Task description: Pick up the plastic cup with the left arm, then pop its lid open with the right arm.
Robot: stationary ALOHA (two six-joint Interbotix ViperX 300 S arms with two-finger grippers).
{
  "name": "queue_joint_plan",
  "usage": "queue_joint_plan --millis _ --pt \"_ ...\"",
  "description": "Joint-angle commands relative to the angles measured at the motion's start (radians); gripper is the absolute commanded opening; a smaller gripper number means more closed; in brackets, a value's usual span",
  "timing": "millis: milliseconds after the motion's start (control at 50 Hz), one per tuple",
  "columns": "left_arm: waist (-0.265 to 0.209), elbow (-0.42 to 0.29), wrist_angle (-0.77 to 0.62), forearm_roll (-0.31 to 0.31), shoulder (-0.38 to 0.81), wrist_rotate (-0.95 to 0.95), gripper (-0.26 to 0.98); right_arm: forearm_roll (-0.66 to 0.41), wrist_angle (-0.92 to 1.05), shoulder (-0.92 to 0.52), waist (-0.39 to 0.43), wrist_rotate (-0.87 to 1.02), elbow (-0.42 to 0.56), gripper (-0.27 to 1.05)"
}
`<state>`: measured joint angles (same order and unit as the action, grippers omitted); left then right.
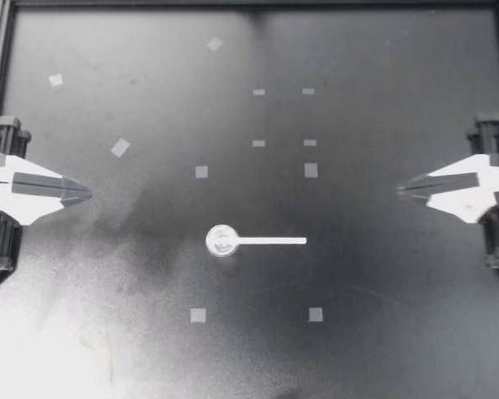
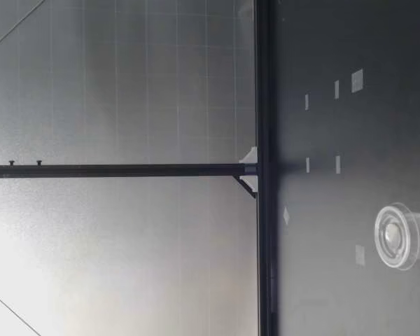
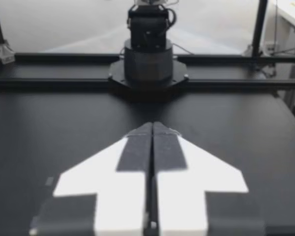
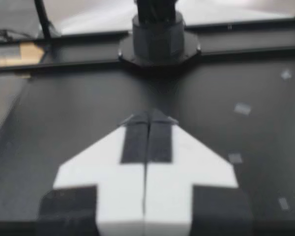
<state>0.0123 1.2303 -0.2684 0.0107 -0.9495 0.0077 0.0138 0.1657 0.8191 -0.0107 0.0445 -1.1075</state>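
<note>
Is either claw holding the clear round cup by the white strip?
No: the cup stands alone, apart from left gripper and right gripper.

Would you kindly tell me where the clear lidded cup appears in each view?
Top view: cup at the table's middle.
Low view: cup on the table, near that camera.
Left wrist view: not in it.
Right wrist view: not in it.
Shared landmark: tape square just beyond the cup.

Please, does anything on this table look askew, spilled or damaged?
Nothing serious. The clear cup rests mid-table, whole, with nothing spilled. Three tape squares nearer the left gripper sit crooked, unlike the aligned others. It and the right gripper are shut, apart from the cup.
</note>
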Motion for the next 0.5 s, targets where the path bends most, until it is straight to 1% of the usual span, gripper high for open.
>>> queue_joint_plan --millis 0,100,200,380,480 --pt "0.003 -0.051 0.034 0.002 0.038 0.005 -0.13 0.002 -0.094 -0.067 -0.009 0.002 0.103 -0.12" --pt "0.003 -0.083 0.077 0.002 0.103 -0.002 -0.12 0.002 -0.184 -0.169 -0.011 0.014 0.202 -0.12" --pt "0.003 -0.095 0.078 0.002 0.158 -0.006 -0.12 0.003 -0.218 -0.262 -0.011 0.037 0.282 -0.12" --pt "0.003 -0.086 0.067 0.005 0.233 -0.009 -0.12 0.002 -0.255 -0.443 -0.011 0.054 0.371 -0.12" --pt "0.003 -0.078 0.043 0.005 0.268 -0.015 -0.09 0.002 -0.255 -0.531 -0.011 0.064 0.399 -0.12"
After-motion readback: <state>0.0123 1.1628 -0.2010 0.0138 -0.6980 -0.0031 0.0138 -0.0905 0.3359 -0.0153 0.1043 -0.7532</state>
